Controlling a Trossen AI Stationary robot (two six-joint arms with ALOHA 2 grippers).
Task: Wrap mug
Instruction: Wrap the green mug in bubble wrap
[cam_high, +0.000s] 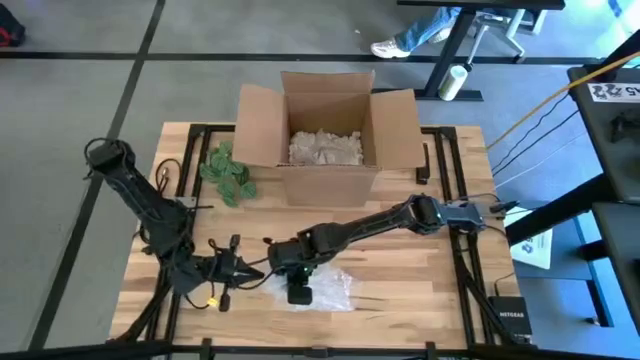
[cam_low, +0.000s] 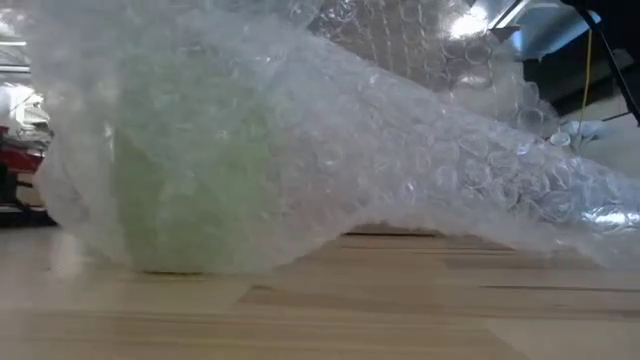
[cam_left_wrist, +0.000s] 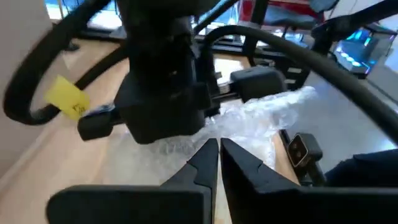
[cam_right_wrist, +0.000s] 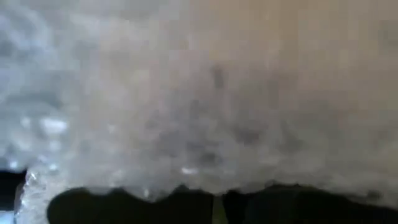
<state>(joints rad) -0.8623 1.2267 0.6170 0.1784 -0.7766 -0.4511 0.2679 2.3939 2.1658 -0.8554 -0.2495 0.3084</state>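
At the desk's (cam_high: 400, 280) near edge we saw the green mug (cam_low: 185, 170) standing under bubble wrap (cam_high: 335, 288); the right gripper (cam_high: 298, 292) pressed down on it, its grasp untellable; the left gripper (cam_left_wrist: 217, 155) sat clenched beside; next, we judged, tuck the loose right flap; the box (cam_high: 325, 130) waited far.

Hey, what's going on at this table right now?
Two robot arms are wrapping a mug in bubble wrap near the front of the wooden table. The pale green mug sits upright under the wrap. The right claw is down on the wrap, and the left claw, fingers together, sits at its edge. An open cardboard box with packing paper waits behind.
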